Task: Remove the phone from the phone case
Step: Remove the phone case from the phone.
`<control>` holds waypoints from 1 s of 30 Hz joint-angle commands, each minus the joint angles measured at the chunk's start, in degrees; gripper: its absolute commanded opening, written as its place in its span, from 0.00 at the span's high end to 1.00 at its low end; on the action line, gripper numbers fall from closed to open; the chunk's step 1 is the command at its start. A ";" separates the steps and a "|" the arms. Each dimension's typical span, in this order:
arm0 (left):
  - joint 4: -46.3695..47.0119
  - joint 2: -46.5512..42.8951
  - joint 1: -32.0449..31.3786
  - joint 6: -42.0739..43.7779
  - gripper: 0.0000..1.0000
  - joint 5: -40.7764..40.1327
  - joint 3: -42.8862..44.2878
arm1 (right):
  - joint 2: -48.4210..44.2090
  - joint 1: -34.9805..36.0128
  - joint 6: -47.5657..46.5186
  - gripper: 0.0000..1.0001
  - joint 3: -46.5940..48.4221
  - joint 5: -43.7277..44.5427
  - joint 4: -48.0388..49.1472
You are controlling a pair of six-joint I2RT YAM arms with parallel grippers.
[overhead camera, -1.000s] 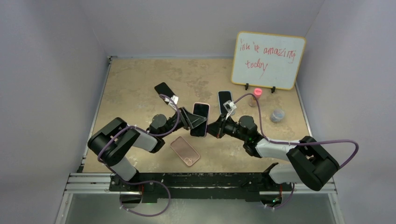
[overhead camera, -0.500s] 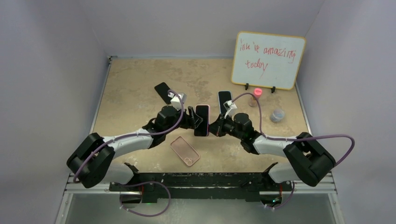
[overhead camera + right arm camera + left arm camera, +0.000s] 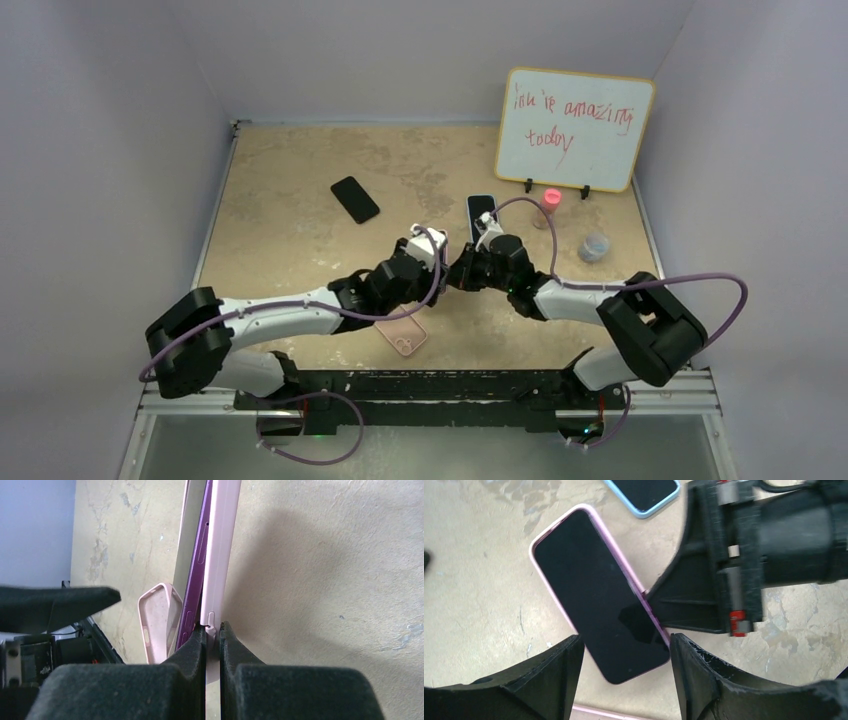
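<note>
Near the middle of the tabletop (image 3: 290,230), between the two arms, the phone (image 3: 599,595) was held at one long edge by the right gripper (image 3: 212,630). Its dark screen faced the left wrist and showed no picture. The phone case (image 3: 220,555) around it was pale pink and made a thin light border along the edges of the glass. From the right wrist I saw the phone edge-on: its side was purple with long side buttons, and the pink wall of the case ran just beside it. The right gripper was pressed almost together on this pink wall, near a button bump. The left gripper (image 3: 624,640) was spread wide, one finger on each side of the lower end of the phone; I could not tell if they touched it. A second, empty pink case (image 3: 403,335) lay flat on the tabletop just below the two grippers. A phone in a blue case (image 3: 481,213) lay just behind the right gripper, and a black phone (image 3: 355,198) lay well apart to the left.
</note>
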 commanded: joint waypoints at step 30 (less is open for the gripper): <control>-15.68 19.11 -11.18 2.50 0.50 -35.26 13.54 | 0.55 -0.17 7.18 1.00 3.85 -2.78 0.72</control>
